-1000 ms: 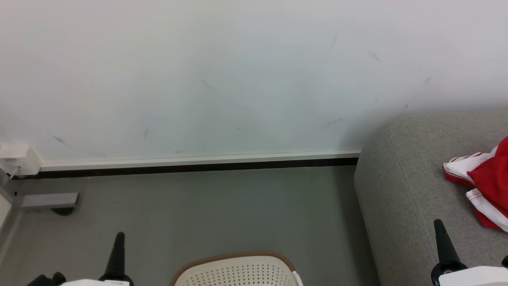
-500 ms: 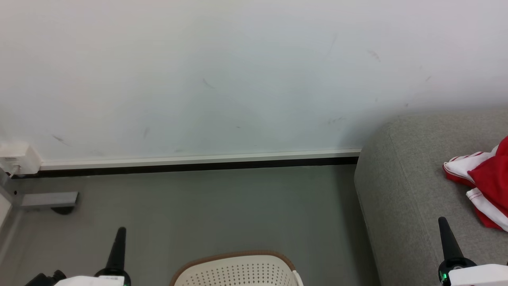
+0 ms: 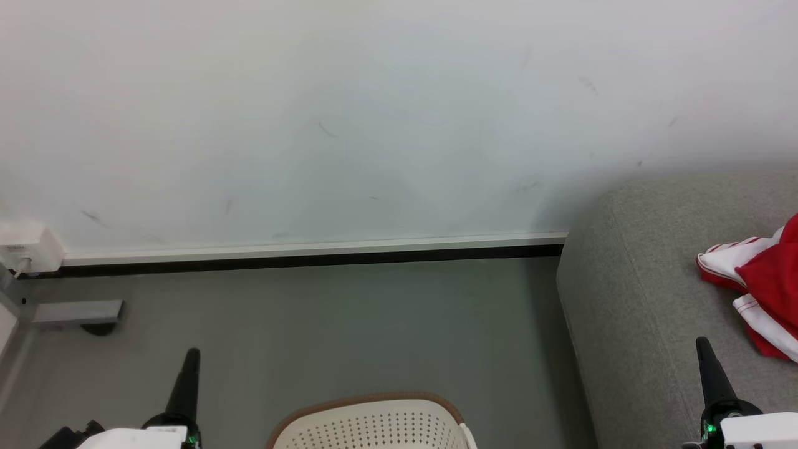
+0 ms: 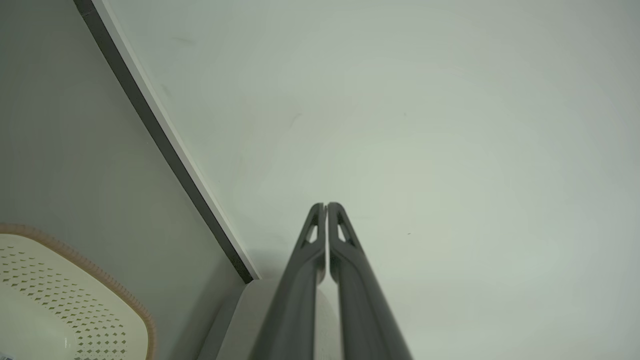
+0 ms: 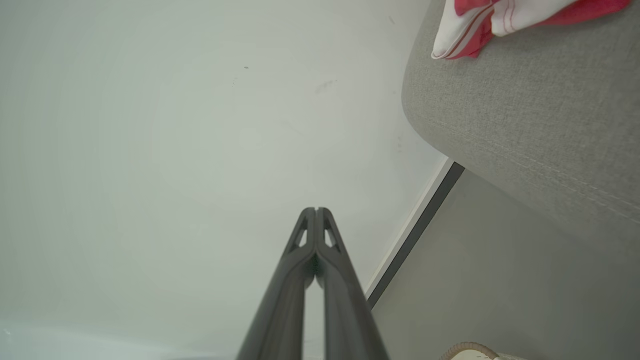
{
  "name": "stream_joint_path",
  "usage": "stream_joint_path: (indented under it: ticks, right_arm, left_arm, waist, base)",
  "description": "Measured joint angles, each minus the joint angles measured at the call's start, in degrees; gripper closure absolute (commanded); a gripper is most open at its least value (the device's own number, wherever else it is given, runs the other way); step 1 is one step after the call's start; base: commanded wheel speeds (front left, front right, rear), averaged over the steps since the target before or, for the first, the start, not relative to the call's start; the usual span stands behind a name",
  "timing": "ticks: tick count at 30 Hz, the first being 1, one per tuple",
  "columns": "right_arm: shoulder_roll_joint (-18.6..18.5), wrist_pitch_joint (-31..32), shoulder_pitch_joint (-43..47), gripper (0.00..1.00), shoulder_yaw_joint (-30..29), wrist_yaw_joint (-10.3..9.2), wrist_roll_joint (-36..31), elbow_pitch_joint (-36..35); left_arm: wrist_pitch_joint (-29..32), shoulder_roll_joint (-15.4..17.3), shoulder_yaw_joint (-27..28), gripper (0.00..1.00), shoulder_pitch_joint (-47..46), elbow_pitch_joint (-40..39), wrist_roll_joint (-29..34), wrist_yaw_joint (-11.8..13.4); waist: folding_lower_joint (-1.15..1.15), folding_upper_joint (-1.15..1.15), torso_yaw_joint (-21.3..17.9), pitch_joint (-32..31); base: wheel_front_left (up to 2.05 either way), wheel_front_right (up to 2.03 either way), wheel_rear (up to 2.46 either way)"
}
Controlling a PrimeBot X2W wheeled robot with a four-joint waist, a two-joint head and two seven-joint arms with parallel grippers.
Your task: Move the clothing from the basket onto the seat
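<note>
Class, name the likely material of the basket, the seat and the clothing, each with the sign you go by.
The basket: probably moulded plastic, smooth cream walls with rows of punched holes; its brown rim looks braided, material unclear.
The seat: woven grey upholstery fabric, matte, grainy weave, stitched seam.
The clothing: soft red-and-white textile, lying in folds.

Seat point(image 3: 629, 299) showing coarse matt grey cloth, stitched seams. Clothing point(image 3: 764, 280) looking soft, creased, red-white cloth. Basket point(image 3: 374, 430) showing smooth cream plastic, perforated; rim point(image 3: 368, 398) looking braided, brown. Fingers point(image 4: 347, 270) appearing dark matt plastic. Wall point(image 3: 374, 125) looking smooth, scuffed.
</note>
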Motion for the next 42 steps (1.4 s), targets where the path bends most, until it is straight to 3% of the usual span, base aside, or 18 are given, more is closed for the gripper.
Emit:
stream_joint_path:
  ticks: [32,42]
  right_arm:
    - [0.58,3.54,-0.36,1.0,-3.32,0.0,11.15,-0.63]
    - [0.7,4.02,-0.4,1.0,-3.66,0.0,12.57,-0.74]
  left_arm:
    - [3.56,-0.09,0.22,1.0,-1.52,-0.38,-13.57,-0.77]
    - [3.86,-0.1,0.25,1.0,-1.66,-0.44,-14.7,-0.79]
  waist:
    - [0.0,0.0,0.0,0.47]
    - [0.0,0.0,0.0,0.53]
  base:
    - [0.0,0.0,0.0]
    - [0.0,0.0,0.0]
